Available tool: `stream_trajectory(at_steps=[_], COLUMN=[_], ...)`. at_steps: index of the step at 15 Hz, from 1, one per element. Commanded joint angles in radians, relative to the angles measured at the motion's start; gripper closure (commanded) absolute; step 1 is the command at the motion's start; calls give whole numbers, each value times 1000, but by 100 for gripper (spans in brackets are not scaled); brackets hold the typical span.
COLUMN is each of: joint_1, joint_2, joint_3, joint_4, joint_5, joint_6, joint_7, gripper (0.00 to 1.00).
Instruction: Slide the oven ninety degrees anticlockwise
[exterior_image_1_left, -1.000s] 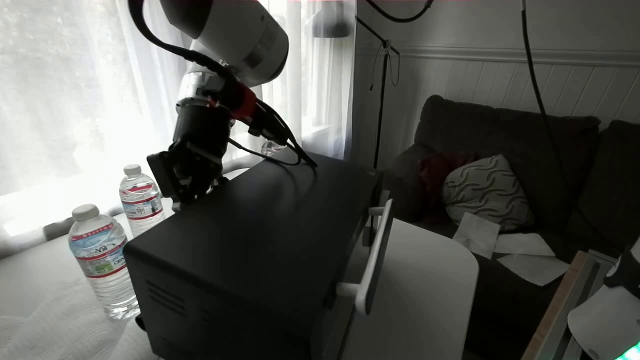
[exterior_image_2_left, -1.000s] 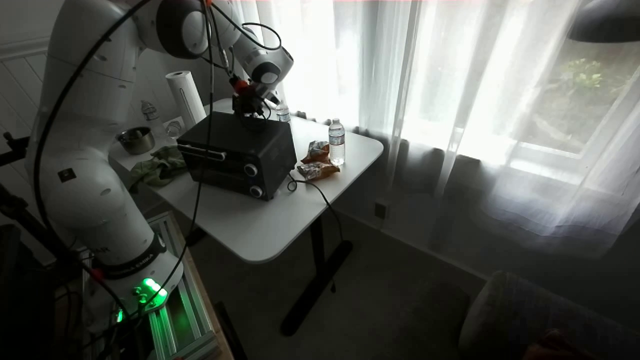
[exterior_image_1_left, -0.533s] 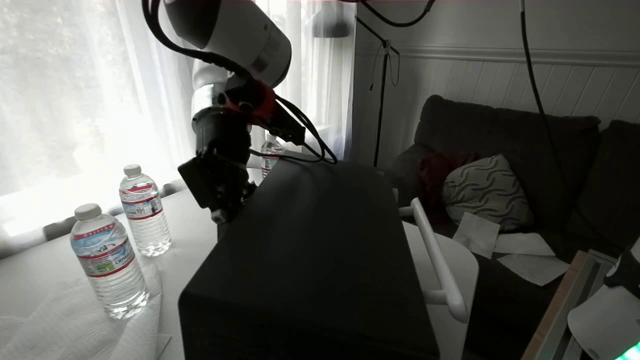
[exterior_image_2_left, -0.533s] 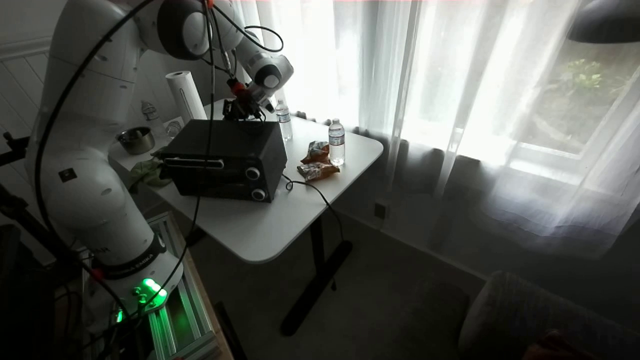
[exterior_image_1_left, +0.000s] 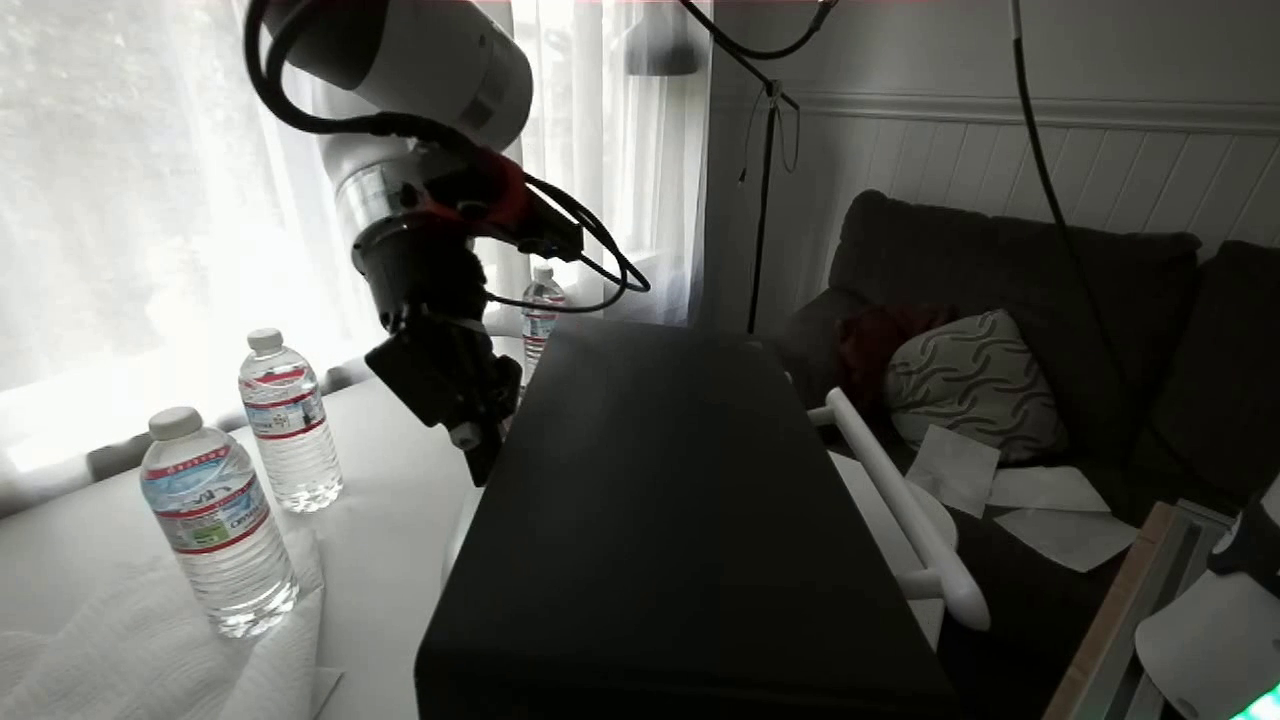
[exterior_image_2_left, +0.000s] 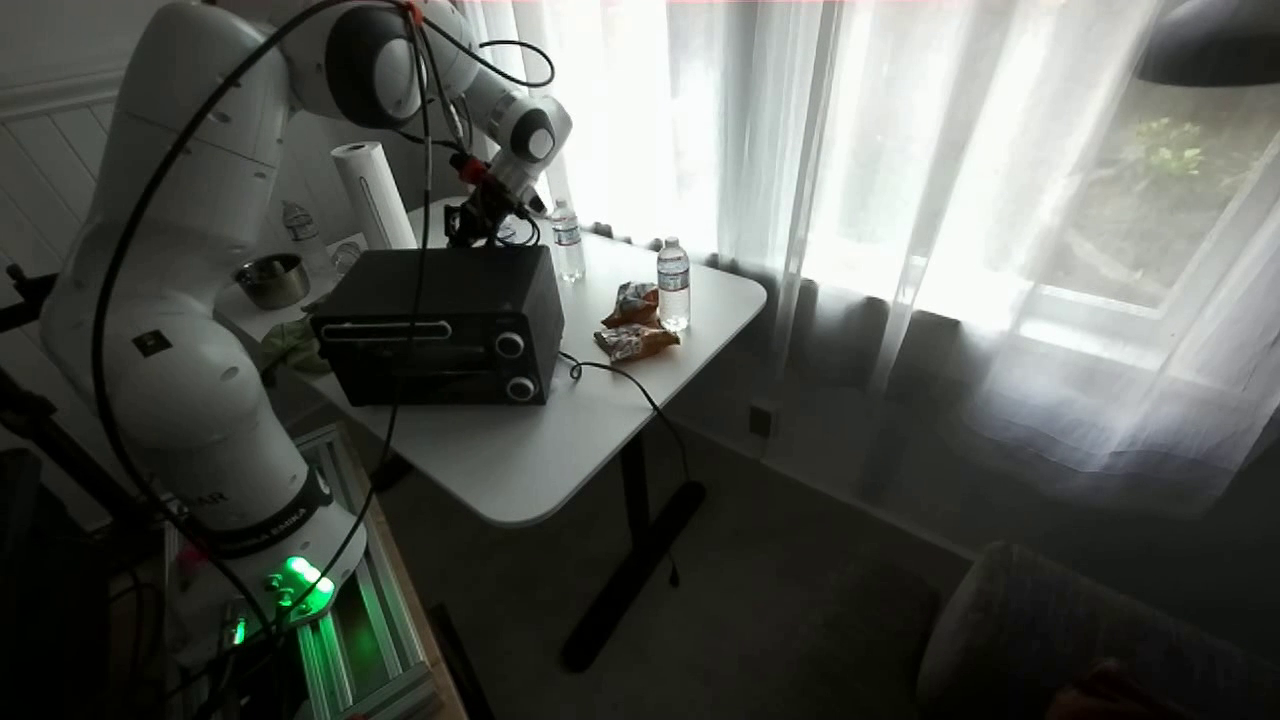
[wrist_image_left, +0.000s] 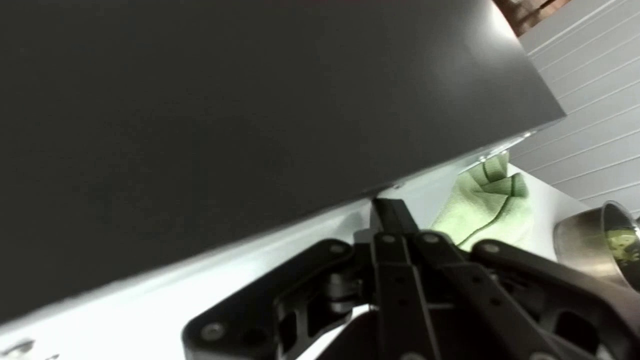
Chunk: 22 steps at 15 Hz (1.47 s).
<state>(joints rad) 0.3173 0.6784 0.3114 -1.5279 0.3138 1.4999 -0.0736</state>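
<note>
The black oven (exterior_image_1_left: 650, 520) stands upright on the white table (exterior_image_2_left: 500, 465). In an exterior view its front (exterior_image_2_left: 430, 365), with the pale handle and two silver-ringed knobs, faces the robot base side. In the wrist view a plain dark panel of the oven (wrist_image_left: 225, 110) fills the upper left. My gripper (wrist_image_left: 395, 205) is shut and empty, fingers together. Its fingertips are at the oven's lower edge there; contact is hard to tell. In an exterior view the gripper (exterior_image_1_left: 485, 465) is beside the oven's rear side, opposite the handle. Its tips are hidden behind the oven in an exterior view (exterior_image_2_left: 475, 240).
Water bottles (exterior_image_1_left: 220, 520) and a paper towel sheet (exterior_image_1_left: 270, 640) are behind the oven. Snack bags (exterior_image_2_left: 637, 340) and a power cord (exterior_image_2_left: 625, 370) lie beside it. A green cloth (wrist_image_left: 482, 205), metal pot (wrist_image_left: 590, 242) and towel roll (exterior_image_2_left: 372, 195) are at its other end.
The oven has turned anticlockwise and shifted towards the robot base side. My gripper followed along its rear side, then tilted and kept moving with it. The bottle behind it is more exposed.
</note>
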Motion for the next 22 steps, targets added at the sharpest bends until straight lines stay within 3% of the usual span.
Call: stream_trajectory(at_steps=[1,7,13,19,22], joint_1=[59,84,56,10,-17], joint_2=[17,-7,-93,-269,-409], joint_3=[-53,-89,-103,-101,-91], joint_4=[84,135,119,-18,-165], joint_5=[-157,-296,-298,-281,-272], joint_6=[-20,25,112,126,101], joint_7=[14,67,110,77,42], gripper=[100,100,100,100,100])
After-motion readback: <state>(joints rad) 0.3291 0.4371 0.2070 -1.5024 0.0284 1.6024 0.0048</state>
